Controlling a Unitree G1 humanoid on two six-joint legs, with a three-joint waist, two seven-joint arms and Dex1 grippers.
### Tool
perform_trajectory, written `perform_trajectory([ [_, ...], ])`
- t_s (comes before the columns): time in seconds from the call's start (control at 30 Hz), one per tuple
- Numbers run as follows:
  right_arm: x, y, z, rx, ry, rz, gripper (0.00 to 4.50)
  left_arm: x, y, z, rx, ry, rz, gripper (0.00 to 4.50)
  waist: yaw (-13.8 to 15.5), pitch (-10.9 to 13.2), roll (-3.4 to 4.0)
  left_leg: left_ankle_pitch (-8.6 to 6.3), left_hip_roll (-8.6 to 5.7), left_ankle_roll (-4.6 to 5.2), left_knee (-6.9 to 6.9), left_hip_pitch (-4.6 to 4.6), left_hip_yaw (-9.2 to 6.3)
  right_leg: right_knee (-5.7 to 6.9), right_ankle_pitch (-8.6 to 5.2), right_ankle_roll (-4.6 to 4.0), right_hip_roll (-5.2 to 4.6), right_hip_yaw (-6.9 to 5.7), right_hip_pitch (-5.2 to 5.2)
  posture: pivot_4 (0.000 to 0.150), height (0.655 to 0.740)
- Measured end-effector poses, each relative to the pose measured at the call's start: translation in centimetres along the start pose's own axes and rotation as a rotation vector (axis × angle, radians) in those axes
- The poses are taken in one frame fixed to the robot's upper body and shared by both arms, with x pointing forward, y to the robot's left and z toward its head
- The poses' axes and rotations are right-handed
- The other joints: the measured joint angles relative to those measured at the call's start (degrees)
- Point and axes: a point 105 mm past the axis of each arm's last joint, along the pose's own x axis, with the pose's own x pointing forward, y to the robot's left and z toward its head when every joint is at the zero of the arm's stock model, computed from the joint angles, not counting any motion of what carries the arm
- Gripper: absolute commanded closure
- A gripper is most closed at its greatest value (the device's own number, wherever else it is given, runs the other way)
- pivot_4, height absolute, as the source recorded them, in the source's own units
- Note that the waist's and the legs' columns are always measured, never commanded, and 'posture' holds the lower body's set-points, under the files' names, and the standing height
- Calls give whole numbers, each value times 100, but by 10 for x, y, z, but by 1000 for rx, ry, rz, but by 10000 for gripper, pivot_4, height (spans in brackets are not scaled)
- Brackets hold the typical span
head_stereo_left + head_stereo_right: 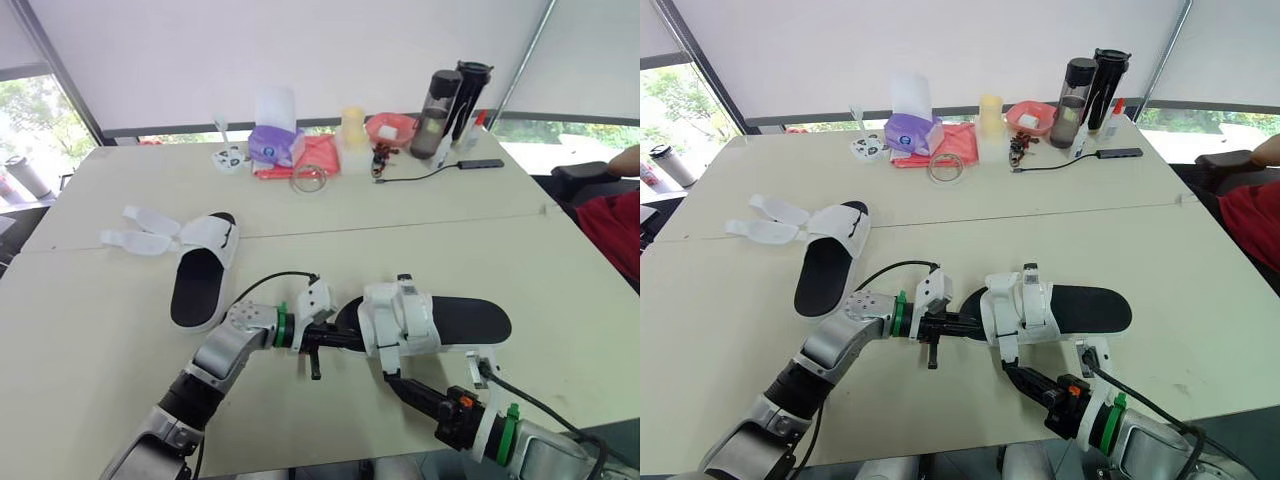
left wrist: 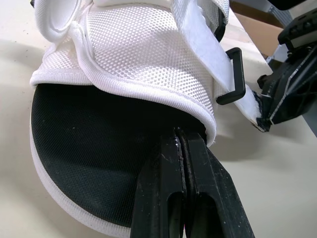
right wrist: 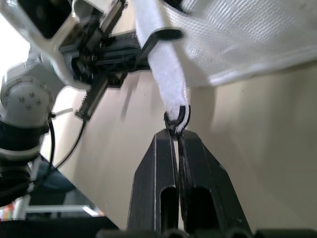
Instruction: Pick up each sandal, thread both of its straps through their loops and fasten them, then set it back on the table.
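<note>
A sandal [image 1: 450, 320] with a black sole and white mesh straps lies on the table [image 1: 560, 270] in front of me. My left gripper [image 1: 345, 338] is shut and presses on its black insole [image 2: 99, 148] at the toe end. One white strap [image 3: 166, 74] runs through its black loop [image 2: 233, 74], and my right gripper [image 3: 177, 130] is shut on that strap's tip, below the sandal's near side [image 1: 392, 380]. The second sandal [image 1: 200, 275] lies on the table to the left, its two white straps [image 1: 145, 230] spread open.
Along the table's far edge stand a purple tissue box [image 1: 275, 145], a red bowl [image 1: 392, 128], two dark bottles [image 1: 445, 100] and a black cable [image 1: 430, 172]. A person in a red top [image 1: 615, 225] sits at the right edge.
</note>
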Motion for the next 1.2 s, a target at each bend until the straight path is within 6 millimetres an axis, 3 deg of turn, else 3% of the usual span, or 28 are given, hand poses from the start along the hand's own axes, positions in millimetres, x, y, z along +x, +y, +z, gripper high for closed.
perform_trajectory([
  [0.43,-18,2,-25,-109,168,5,44376,2,-1,-1,0,5,-16,45000,15,-26,-36,-1,2,0,-2,-1,-3,-3,-1,-2,4,0,2,1500,7400],
  [0.7,-37,5,-60,-75,378,29,44376,3,-1,-1,15,12,-32,45000,13,-26,-29,-1,0,0,2,-3,-1,-2,-1,-2,2,0,1,1500,7400],
  [0.87,-37,9,-47,-128,359,44,44376,3,0,-2,14,13,-30,45000,8,-29,-24,-1,2,0,10,-1,3,-2,-1,-1,2,1,3,1500,7400],
  [1.0,-35,21,1,-244,235,83,44376,5,1,-1,18,7,-36,45000,27,-29,-25,-1,2,0,15,0,3,-2,1,-1,3,1,10,1500,7400],
  [1.1,-37,17,25,-325,179,47,36728,5,1,-1,16,6,-40,45000,23,-29,-24,-1,-3,1,12,-1,-2,-3,1,-2,3,0,12,1500,7400],
  [1.2,-42,18,36,-365,176,47,20642,5,1,-1,17,5,-41,45000,26,-29,-24,0,-5,1,11,-1,-4,-2,2,-2,3,0,12,1500,7400],
])
